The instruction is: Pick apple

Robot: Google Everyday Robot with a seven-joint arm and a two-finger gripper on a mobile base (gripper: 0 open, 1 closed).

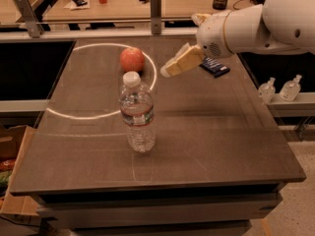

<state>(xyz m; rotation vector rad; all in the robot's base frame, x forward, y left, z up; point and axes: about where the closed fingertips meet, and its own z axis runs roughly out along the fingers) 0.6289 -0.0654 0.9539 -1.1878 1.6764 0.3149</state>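
Note:
The apple [132, 59] is round and red-orange and sits on the dark table [216, 132] near its far edge, inside a bright ring of light. A clear water bottle [137, 113] with a white cap stands upright in front of it. My gripper [169, 69], with tan fingers on a white arm, hangs above the table to the right of the apple, a short way from it and not touching it.
A dark blue packet [214, 66] lies on the table behind the gripper. Two small spray bottles [280, 88] stand on a ledge at the right. A wooden desk with clutter lies beyond the table. A cardboard box [12, 181] sits on the floor at the left.

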